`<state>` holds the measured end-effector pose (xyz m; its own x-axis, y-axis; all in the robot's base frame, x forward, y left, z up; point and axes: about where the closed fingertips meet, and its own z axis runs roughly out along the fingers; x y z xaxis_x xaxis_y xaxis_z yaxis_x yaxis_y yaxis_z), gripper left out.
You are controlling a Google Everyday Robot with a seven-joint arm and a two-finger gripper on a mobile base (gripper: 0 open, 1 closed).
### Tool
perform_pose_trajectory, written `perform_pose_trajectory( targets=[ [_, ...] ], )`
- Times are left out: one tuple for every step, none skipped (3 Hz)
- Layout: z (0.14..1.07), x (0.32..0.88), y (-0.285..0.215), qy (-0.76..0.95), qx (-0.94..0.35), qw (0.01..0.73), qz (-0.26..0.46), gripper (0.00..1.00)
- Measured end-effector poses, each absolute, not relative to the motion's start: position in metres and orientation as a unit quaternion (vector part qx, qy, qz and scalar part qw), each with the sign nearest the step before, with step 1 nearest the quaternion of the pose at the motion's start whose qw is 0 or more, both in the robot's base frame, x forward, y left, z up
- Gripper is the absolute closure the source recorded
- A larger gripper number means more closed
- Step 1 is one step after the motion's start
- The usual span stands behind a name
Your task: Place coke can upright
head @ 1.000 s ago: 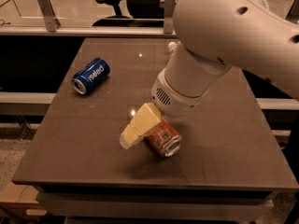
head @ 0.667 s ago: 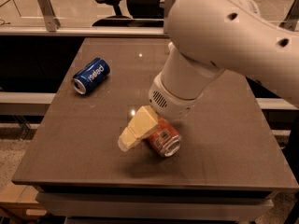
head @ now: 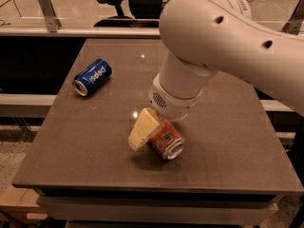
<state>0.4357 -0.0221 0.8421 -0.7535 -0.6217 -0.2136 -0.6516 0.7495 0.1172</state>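
Note:
The coke can (head: 167,139) is red with a silver end facing the front. It lies tilted on its side near the front middle of the dark table (head: 228,141). My gripper (head: 150,136) comes down from the big white arm (head: 209,42) and is starting to close around the can. One cream finger (head: 141,129) lies along the can's left side; the other finger is hidden behind the can. A shadow shows under the can.
A blue Pepsi can (head: 93,76) lies on its side at the table's back left. A railing and an office chair (head: 118,4) stand behind the table. The table's front edge is close below the can.
The arm's upper body has swung a little to the left. The gripper and the coke can have stayed almost in place.

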Motion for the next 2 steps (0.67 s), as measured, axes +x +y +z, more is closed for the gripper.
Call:
perform_pose_trajectory(
  targets=[
    [0.8431, 0.4408, -0.0271, 0.931, -0.348, 0.086, 0.077, 0.41],
    [0.8394, 0.4430, -0.0271, 0.928, -0.352, 0.093, 0.074, 0.64]
  ],
)
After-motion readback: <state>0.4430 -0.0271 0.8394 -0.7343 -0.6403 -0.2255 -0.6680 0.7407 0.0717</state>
